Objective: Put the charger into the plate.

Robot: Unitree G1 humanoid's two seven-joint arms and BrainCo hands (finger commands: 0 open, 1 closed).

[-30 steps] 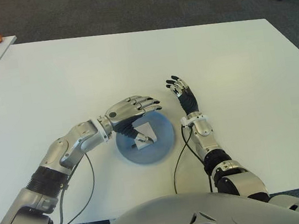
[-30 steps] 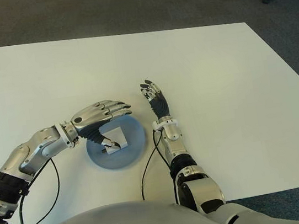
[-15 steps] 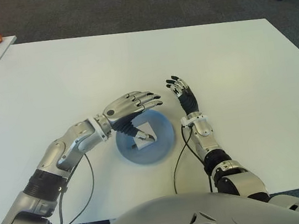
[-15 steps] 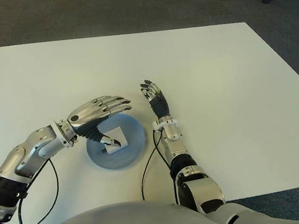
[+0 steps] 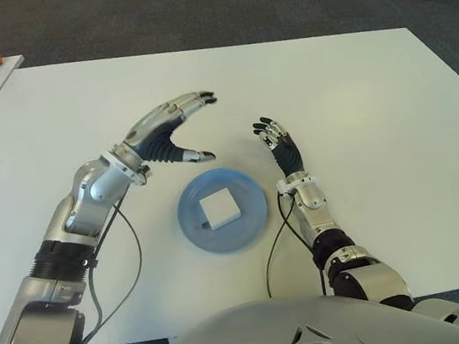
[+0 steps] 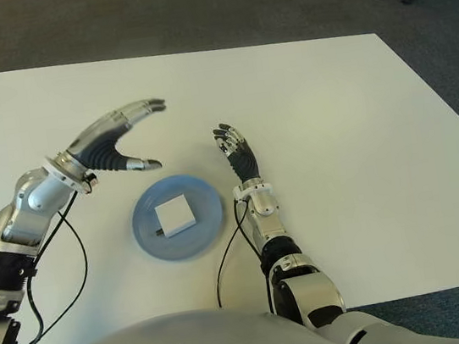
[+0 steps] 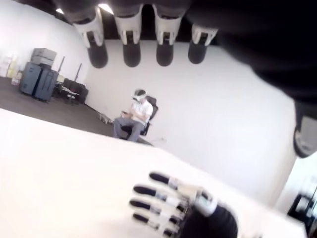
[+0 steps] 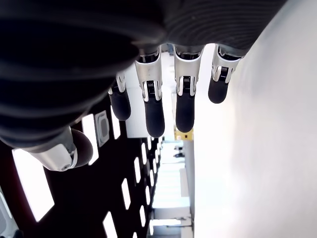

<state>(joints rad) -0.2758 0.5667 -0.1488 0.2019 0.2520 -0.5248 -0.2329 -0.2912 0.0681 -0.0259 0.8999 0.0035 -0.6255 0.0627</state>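
In the left eye view, the charger (image 5: pixel 217 209) lies flat in the blue plate (image 5: pixel 253 220) on the bench (image 5: pixel 354 86); the task is judged done. The left hand (image 5: pixel 168 129), spread and empty, is best withdrawn clear of the plate's rim. A second ago it hovered over the plate with its thumb at the charger; it has since lifted away.

In the right eye view, the right hand (image 6: pixel 236 152) shows just right of the plate, unmoved.

In the wrist views, both hands' fingers (image 7: pixel 131 47) are seen extended, holding nothing.

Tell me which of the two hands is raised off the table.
The left hand, fingers spread and empty, is lifted up and away from the blue plate that holds the white charger. The right hand shows low beside the plate's right side.
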